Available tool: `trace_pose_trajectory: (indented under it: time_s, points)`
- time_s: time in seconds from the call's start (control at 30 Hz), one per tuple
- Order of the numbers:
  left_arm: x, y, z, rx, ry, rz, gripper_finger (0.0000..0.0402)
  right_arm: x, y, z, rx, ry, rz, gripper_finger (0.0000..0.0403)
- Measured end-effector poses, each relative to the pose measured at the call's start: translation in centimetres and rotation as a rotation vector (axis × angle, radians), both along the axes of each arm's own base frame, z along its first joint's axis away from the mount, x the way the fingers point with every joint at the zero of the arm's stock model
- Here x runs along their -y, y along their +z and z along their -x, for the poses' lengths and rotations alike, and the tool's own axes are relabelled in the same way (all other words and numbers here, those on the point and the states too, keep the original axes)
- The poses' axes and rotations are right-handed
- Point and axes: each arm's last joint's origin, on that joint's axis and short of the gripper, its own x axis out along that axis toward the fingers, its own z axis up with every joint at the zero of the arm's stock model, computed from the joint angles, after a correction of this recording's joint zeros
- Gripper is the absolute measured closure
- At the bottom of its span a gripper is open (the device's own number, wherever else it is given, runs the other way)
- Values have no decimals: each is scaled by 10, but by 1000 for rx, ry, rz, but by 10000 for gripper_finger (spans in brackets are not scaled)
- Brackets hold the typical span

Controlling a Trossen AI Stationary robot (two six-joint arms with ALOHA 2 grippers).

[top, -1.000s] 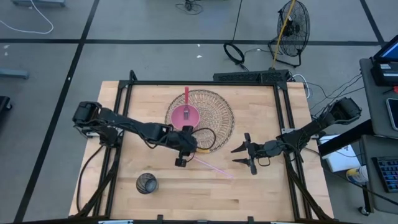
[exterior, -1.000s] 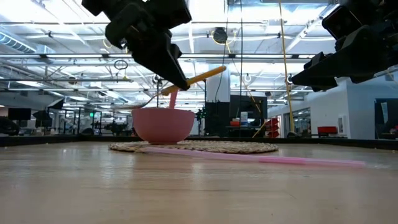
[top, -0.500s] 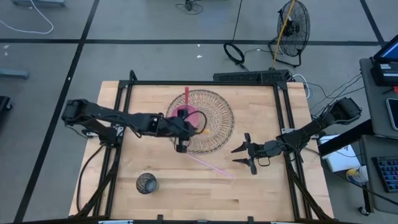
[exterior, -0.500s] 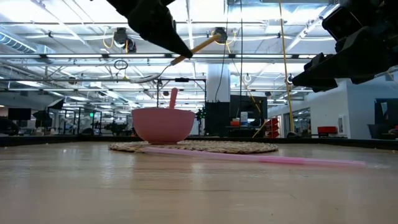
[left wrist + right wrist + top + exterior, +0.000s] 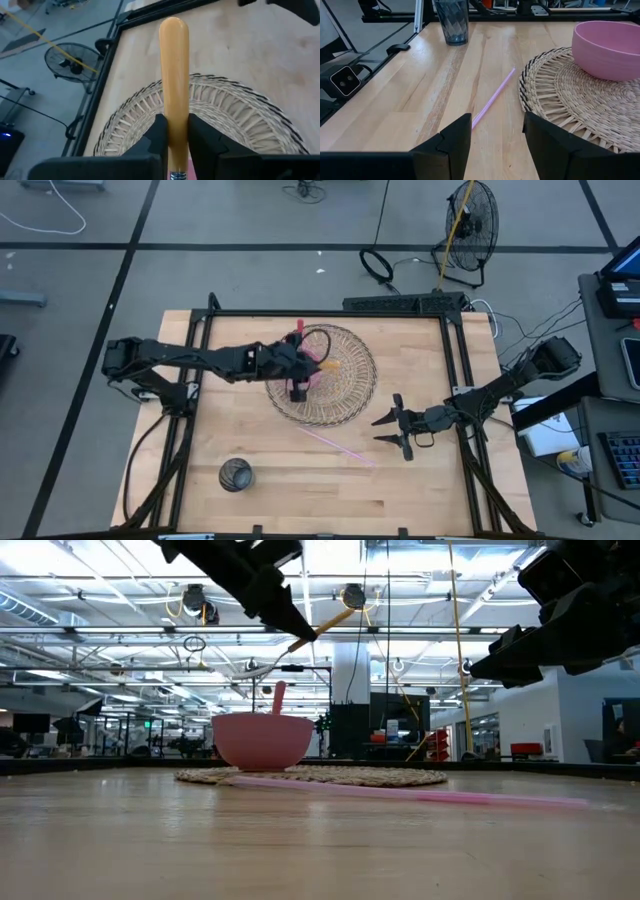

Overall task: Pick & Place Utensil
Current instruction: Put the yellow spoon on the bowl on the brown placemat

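Observation:
My left gripper (image 5: 303,372) hangs above the pink bowl (image 5: 262,740), shut on a utensil with a wooden handle (image 5: 327,620) and a metal head (image 5: 260,667). The bowl stands on a round woven mat (image 5: 345,385), and a red utensil (image 5: 300,332) leans in it. A pink straw (image 5: 335,444) lies on the table near the mat. My right gripper (image 5: 377,430) hovers open over the table's right part, near the straw's right end. My left gripper pinches the utensil's wooden handle (image 5: 173,117) between its two fingers (image 5: 156,134), close to where the metal neck begins. The fingers slant down from above. The utensil is lifted clear and tilted, with its handle end higher than its metal head, above the bowl.
A dark glass (image 5: 235,475) stands near the table's near left corner. A black frame (image 5: 325,313) borders the table's sides. Bare wood lies between the glass and the straw. Cables and a fan (image 5: 470,220) are on the floor beyond the far edge.
My left gripper has risen and moved toward the far edge, from beside the straw at the mat's near rim to above the bowl, carrying the wooden-handled utensil with it. The straw and my right gripper have stayed put.

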Motion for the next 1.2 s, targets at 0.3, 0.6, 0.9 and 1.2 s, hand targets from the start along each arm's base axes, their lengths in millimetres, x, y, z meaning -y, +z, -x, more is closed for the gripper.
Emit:
trace_pose_trajectory:
  time_s: [0.3, 0.6, 0.9, 1.2]
  points:
    - [-27, -17, 7, 41, 84, 35, 339, 0, 0, 0, -3, 1, 2, 232]
    - [-30, -43, 16, 92, 117, 76, 347, 0, 0, 0, -2, 2, 6, 232]
    - [-30, -53, 20, 171, 130, 81, 351, 0, 0, 0, 2, 2, 5, 232]
    - [-30, -68, 29, 210, 170, 109, 339, 0, 0, 0, 2, 2, 5, 232]
